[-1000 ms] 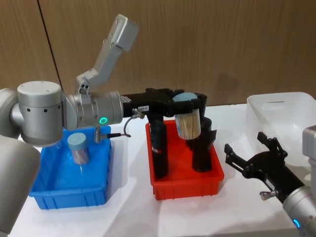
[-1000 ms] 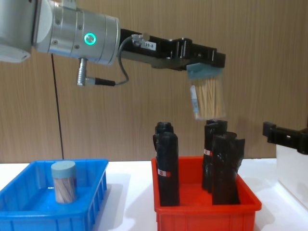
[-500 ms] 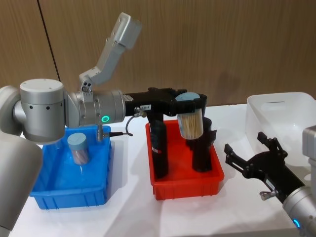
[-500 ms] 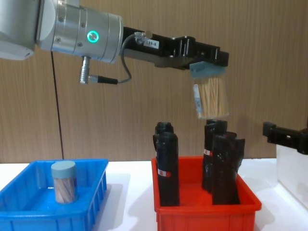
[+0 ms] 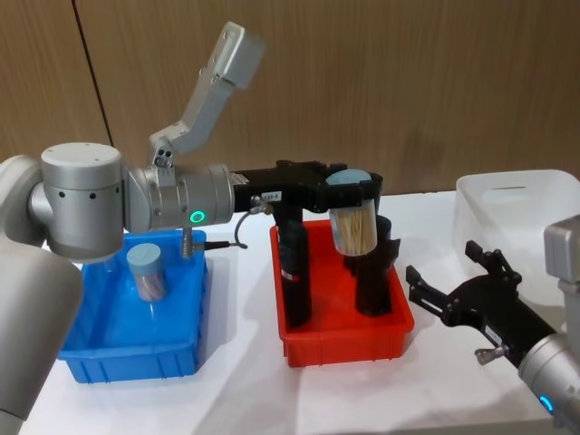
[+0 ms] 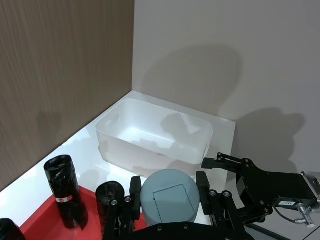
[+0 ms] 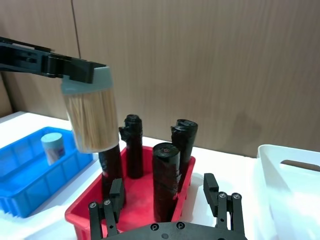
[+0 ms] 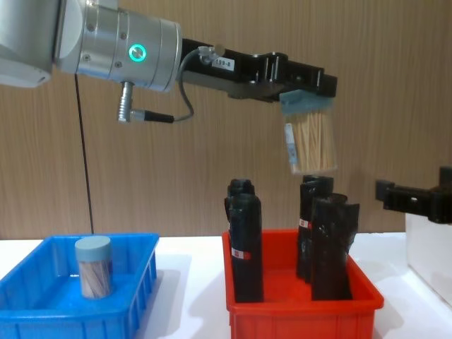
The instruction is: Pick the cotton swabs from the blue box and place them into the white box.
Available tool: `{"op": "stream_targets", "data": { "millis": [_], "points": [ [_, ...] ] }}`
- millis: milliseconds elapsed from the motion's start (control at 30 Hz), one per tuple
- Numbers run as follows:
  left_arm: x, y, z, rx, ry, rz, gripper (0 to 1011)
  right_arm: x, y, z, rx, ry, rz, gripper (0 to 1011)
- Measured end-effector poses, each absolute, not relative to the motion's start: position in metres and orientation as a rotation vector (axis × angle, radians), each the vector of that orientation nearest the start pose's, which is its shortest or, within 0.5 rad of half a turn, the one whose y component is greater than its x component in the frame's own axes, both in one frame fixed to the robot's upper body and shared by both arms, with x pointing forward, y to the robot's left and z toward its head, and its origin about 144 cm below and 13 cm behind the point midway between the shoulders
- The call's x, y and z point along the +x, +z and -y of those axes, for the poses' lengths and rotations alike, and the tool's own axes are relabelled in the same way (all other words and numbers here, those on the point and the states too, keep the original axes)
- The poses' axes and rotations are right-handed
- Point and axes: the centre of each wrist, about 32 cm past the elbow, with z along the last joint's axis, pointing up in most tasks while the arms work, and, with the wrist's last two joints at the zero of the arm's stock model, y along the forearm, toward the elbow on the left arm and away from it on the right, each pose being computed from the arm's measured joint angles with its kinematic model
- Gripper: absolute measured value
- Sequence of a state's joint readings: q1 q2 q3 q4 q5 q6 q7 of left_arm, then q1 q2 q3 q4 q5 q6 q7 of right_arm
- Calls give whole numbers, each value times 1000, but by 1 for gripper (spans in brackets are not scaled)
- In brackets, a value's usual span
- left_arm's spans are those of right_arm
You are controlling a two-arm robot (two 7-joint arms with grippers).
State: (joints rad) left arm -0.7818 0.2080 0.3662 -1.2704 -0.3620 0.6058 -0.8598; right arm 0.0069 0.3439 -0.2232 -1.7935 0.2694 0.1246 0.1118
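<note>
Left fingers (image 5: 375, 185) hold one swab jar (image 5: 352, 227); another (image 5: 147, 272) in blue box (image 5: 136, 362).

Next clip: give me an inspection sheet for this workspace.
Surface: white table.
Job's things: one cotton swab jar held above the red bin; second jar upright in the blue box; white box holds nothing.
Clutter: red bin with upright black cylinders.
Hands: left hand shut on the held jar's lid; right hand open, low beside the white box.
Cables: black cable looping at the left wrist.
Surroundings: wood-panel wall.
</note>
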Motion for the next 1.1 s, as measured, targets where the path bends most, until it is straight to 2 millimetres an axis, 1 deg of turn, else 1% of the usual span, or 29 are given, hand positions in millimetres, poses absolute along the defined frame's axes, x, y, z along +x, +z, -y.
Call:
{"op": "stream_targets", "data": {
  "millis": [467, 1100],
  "points": [
    [626, 1352, -199, 164, 442, -168, 669, 456, 1229, 238, -105, -1075, 12, 1001],
    [626, 1352, -199, 164, 442, -167, 669, 464, 1248, 230, -55, -973, -67, 1001]
  ]
}}
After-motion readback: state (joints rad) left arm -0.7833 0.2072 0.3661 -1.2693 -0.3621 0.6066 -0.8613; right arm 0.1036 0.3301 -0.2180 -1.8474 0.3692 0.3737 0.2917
